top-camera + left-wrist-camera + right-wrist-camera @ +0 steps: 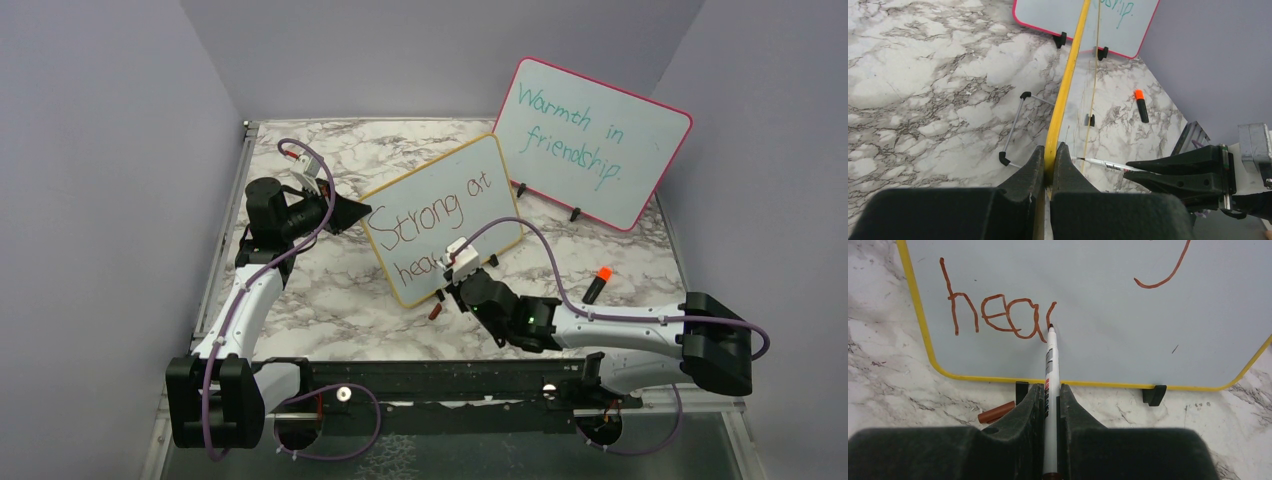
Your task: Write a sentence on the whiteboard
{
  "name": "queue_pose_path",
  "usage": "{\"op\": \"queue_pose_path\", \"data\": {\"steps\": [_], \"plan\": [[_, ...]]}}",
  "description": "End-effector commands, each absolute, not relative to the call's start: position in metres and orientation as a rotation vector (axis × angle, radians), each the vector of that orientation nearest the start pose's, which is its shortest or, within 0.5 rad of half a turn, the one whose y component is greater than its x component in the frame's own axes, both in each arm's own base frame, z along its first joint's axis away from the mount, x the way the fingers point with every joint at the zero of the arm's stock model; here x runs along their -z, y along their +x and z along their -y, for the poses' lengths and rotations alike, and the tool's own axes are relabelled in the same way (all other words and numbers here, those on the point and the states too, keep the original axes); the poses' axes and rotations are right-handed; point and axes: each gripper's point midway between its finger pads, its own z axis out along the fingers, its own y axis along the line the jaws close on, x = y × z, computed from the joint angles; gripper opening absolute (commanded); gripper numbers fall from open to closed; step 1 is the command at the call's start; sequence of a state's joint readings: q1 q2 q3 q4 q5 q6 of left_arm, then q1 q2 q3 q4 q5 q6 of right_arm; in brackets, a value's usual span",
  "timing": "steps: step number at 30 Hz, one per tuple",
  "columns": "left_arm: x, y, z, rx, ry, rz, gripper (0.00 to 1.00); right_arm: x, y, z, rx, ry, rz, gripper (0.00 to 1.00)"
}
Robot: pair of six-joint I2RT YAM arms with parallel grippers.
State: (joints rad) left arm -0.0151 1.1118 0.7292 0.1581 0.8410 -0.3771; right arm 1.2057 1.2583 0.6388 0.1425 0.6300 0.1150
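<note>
Currently: yellow-framed whiteboard [445, 215], upright on marble surface [330, 290]; prob. light, thin, tippy. My left hand [1051, 150] pinches its edge; my right hand [1050, 390] clamps marker [1051, 357], tip at unfinished sentence [998, 315]. Best held by frame.

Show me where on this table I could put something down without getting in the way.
Barest: the near middle of the table, in front of the yellow board; also the far strip behind it, left of the pink board. Crowded: the yellow board's lower edge, where the right gripper, its pen and a loose cap sit.
</note>
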Motion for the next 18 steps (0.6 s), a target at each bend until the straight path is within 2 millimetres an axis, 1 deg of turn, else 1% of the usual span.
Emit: {"op": "queue_pose_path", "data": {"steps": [1,12,18], "plan": [[-0.211,0.327,0.132,0.915,0.256,-1.890,0.00,-0.155,0.226,-0.301,-0.263,-0.628,-1.792,0.01],[-0.211,0.327,0.132,0.914,0.255,-1.889,0.00,-0.157,0.235,-0.297,-0.249,-0.595,-1.793,0.01],[-0.211,0.327,0.132,0.913,0.256,-1.890,0.00,-0.152,0.238,-0.292,-0.227,-0.582,-1.817,0.01]]}}
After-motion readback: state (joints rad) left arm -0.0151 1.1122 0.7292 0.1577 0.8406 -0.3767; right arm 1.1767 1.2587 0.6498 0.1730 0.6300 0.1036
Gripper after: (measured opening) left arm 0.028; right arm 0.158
